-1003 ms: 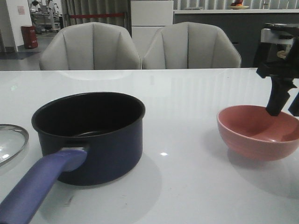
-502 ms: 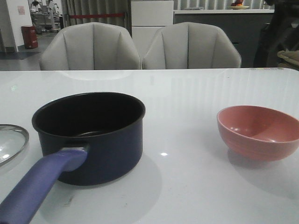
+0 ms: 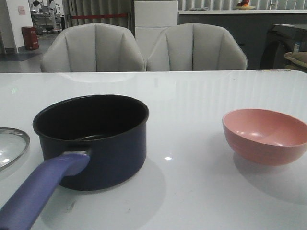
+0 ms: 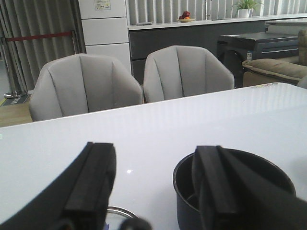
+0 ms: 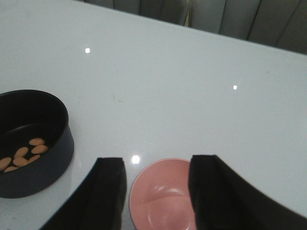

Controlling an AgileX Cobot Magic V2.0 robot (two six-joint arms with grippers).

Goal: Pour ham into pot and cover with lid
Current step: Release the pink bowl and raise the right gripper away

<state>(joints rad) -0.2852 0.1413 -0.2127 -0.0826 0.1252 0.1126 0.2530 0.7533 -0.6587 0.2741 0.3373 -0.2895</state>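
Note:
The dark navy pot (image 3: 91,139) stands left of centre on the white table, its purple-blue handle (image 3: 43,191) pointing toward the front edge. In the right wrist view the pot (image 5: 29,143) holds several orange-pink ham pieces (image 5: 24,154) on its black bottom. The glass lid (image 3: 9,146) lies flat at the left edge, beside the pot. My left gripper (image 4: 156,153) hangs open above the lid rim (image 4: 117,211) and the pot (image 4: 184,179), holding nothing. My right gripper (image 5: 158,165) is open high above the empty pink bowl (image 5: 160,196). Neither gripper shows in the front view.
The pink bowl (image 3: 266,136) sits upright on the right side of the table, apart from the pot. Two grey chairs (image 3: 144,48) stand behind the far table edge. Bare white tabletop (image 3: 187,110) lies between pot and bowl.
A little earlier my right gripper hung just over the pink bowl in the front view. It has since lifted out of that view. Pot, lid and bowl have not moved.

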